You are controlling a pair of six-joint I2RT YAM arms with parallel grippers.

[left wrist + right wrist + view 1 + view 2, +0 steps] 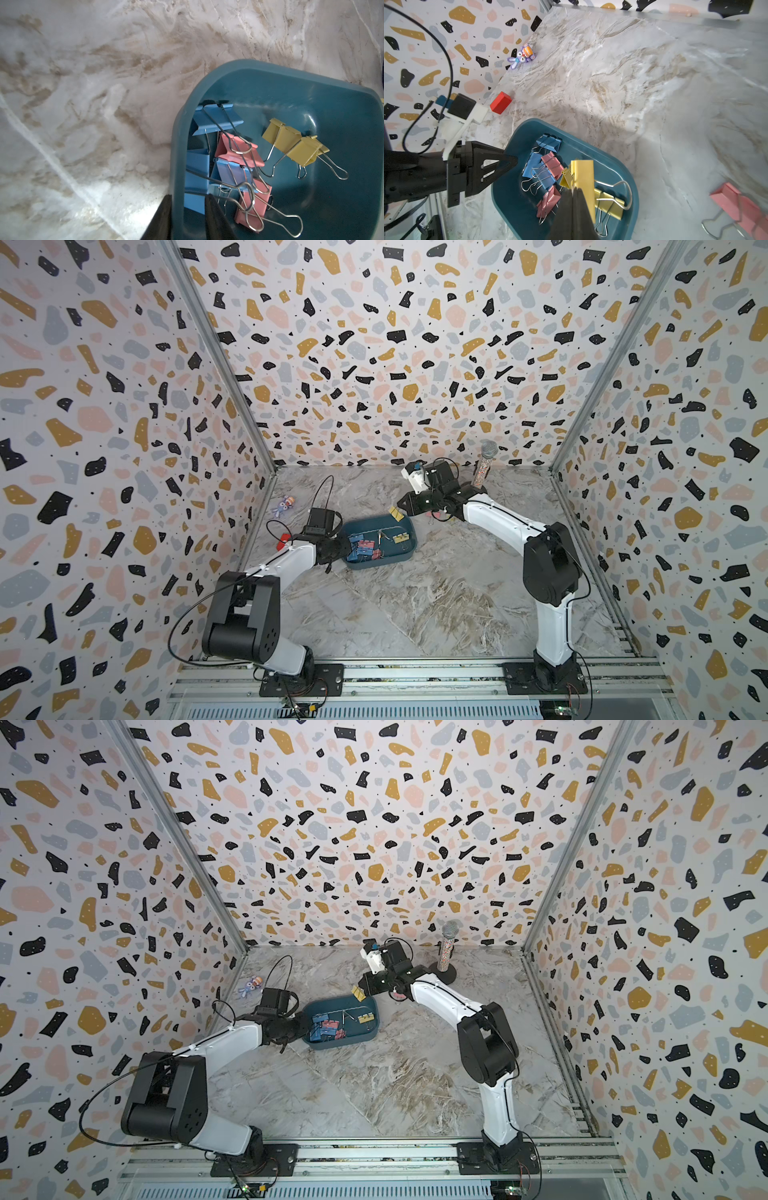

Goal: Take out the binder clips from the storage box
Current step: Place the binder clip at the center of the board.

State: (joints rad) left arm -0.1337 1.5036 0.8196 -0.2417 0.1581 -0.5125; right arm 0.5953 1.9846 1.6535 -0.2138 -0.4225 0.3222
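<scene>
On marble-patterned tabletop (415, 605), our right gripper (573, 190) pinched a yellow metal binder clip (584, 172) above the teal plastic storage box (291, 93) our left gripper (188, 205) clamped.

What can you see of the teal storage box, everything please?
The storage box is a shallow dark teal tub, plastic by its look, with rounded corners and no lid. It sits on the marble-look tabletop near mid-table. Blue, pink and yellow binder clips lie inside. The left hand straddles its wall, one finger inside, one outside.
</scene>
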